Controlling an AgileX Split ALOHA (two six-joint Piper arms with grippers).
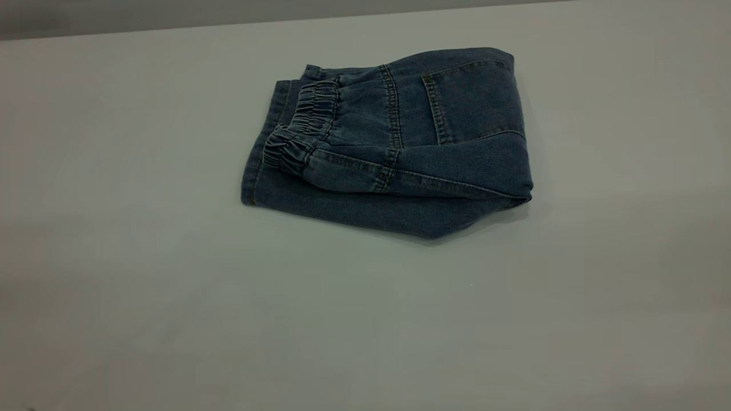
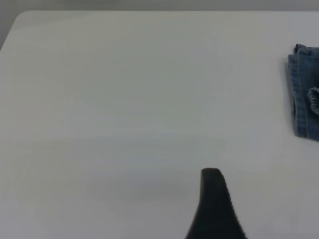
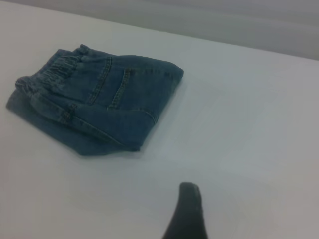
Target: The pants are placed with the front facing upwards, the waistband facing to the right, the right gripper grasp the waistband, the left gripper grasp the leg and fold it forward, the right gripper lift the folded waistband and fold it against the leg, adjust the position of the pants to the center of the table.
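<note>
On the pale surface (image 1: 143,274) in the exterior view, the pants (image 1: 394,148) lie folded into a compact bundle, a little toward the far side and roughly midway across. The waistband (image 1: 302,128) sits on top of the bundle at its left part, its ruched elastic puckered into small folds and running diagonally. To the right of it a square back pocket (image 1: 474,100) with tan stitching faces up. A lower denim layer sticks out along the near and left edges beneath the folded upper part. Neither arm appears in this view, and nothing touches the denim.

From the left wrist view, one dark finger of the left gripper (image 2: 214,206) rises from the frame edge over bare surface (image 2: 124,99). Only that single finger shows, so whether the fingers are open or closed cannot be told. It holds nothing visible. A narrow strip of the pants (image 2: 305,94) shows at the picture's edge, well apart from the finger, with a bit of the waistband (image 2: 314,99) just visible.

From the right wrist view, a single dark finger of the right gripper (image 3: 187,214) likewise pokes up from the frame edge; the state of its fingers cannot be told either. The folded pants (image 3: 99,107) lie on the surface (image 3: 249,124) clear of it, untouched, with the waistband (image 3: 57,69) at the end farther from the finger and the back pocket (image 3: 137,92) facing upward.
</note>
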